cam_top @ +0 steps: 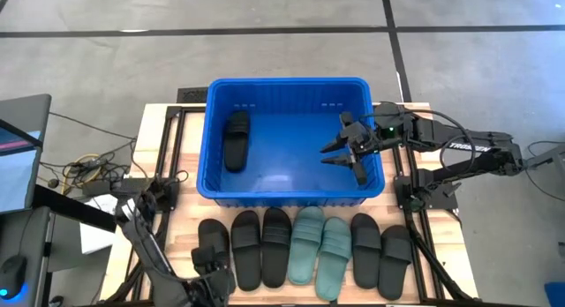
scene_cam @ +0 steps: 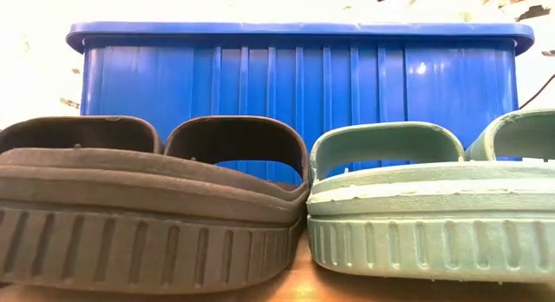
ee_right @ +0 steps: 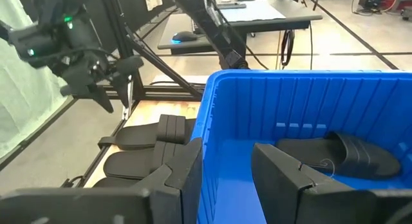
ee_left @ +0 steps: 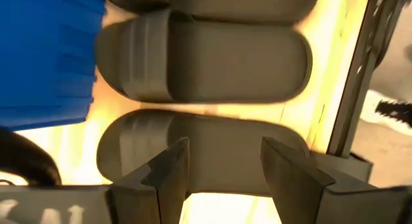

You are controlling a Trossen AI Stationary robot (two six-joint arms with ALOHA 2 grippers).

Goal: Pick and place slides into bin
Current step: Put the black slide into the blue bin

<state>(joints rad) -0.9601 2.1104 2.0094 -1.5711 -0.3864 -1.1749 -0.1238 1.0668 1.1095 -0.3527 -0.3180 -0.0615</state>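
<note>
The blue bin (cam_top: 291, 188) stands at the table's middle and far part. One black slide (cam_top: 235, 139) lies flat on the bin's floor at its left; it also shows in the right wrist view (ee_right: 351, 156). Several slides lie side by side along the near edge, black ones (cam_top: 260, 248) and two pale teal ones (cam_top: 320, 247). My left gripper (cam_top: 210, 258) is open above the leftmost black slide (ee_left: 206, 150), fingers over its footbed. My right gripper (cam_top: 353, 153) is open and empty over the bin's right part.
The bin's rolled rim (scene_cam: 295, 29) rises well above the slides in the low view, where a black slide (scene_cam: 147, 206) and a teal one (scene_cam: 425, 206) fill the foreground. Black frame rails (cam_top: 415, 192) flank the wooden table. A monitor and cables (cam_top: 26, 157) lie off the left side.
</note>
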